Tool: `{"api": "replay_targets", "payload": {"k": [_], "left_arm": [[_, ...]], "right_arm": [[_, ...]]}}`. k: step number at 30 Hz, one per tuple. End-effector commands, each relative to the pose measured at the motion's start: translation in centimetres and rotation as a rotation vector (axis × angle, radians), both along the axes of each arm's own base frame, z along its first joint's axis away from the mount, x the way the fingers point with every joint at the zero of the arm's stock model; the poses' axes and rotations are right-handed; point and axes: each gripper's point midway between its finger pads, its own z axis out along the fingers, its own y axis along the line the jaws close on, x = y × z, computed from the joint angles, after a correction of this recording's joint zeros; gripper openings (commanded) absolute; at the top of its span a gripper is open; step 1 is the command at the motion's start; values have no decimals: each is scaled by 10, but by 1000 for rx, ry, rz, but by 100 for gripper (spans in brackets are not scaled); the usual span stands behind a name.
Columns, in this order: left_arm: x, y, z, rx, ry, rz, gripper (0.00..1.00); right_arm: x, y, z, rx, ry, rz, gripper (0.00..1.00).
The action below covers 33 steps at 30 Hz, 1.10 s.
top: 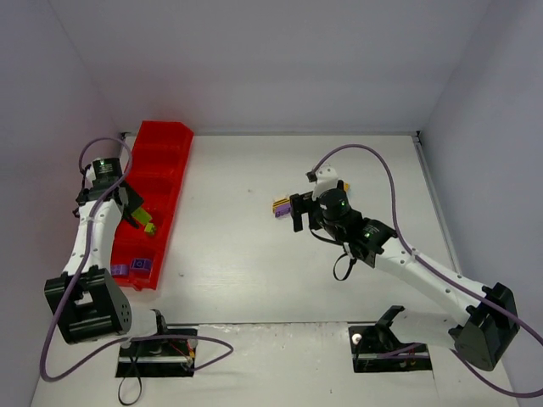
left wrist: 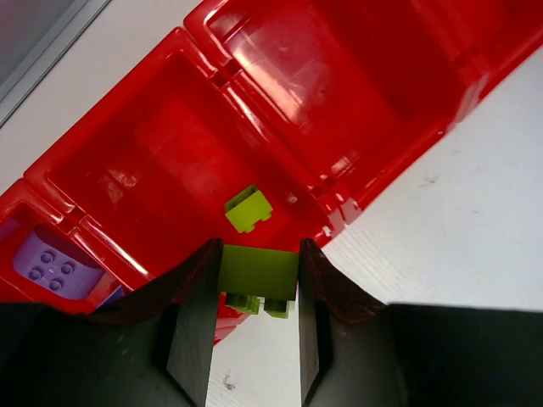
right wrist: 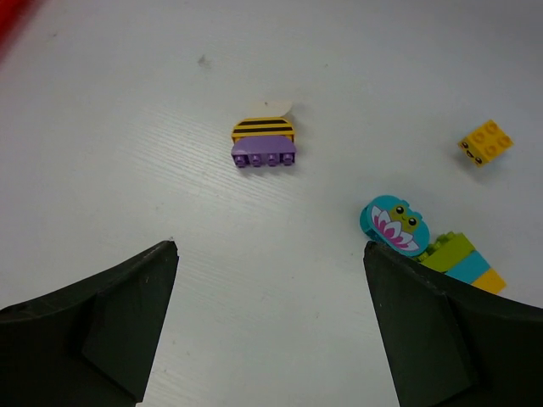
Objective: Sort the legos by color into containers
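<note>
The red tray point(top: 161, 161) of compartments lies along the table's left side. My left gripper point(top: 140, 219) hangs over it, shut on a lime green brick point(left wrist: 259, 271), studs facing down. Below it in the tray point(left wrist: 280, 93) a second lime green brick point(left wrist: 249, 209) lies in one compartment, and a purple brick point(left wrist: 49, 264) in the one beside it. My right gripper point(right wrist: 270, 254) is open above bare table at mid-table. Ahead of it lie a bee-striped yellow brick point(right wrist: 264, 129) on a purple brick point(right wrist: 264, 156), an orange brick point(right wrist: 485, 142) and a teal oval brick point(right wrist: 394, 225).
A joined lime green, teal and yellow stack point(right wrist: 462, 263) sits partly behind my right finger. White walls close in the table at the back and both sides. Purple cables loop from both arms, and the arm bases stand at the near edge.
</note>
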Motion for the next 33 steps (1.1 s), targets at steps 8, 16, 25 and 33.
{"api": "replay_targets", "payload": {"k": [8, 16, 25, 33], "left_arm": [[12, 19, -6, 31, 21, 77, 51], [3, 17, 1, 26, 18, 80, 65], [6, -58, 37, -89, -100, -196, 65], [-11, -158, 46, -164, -97, -569, 65]], "right_arm": [[15, -41, -1, -9, 11, -231, 87], [29, -63, -25, -28, 113, -293, 83], [59, -84, -50, -291, 158, -170, 82], [72, -72, -98, -398, 257, -37, 83]]}}
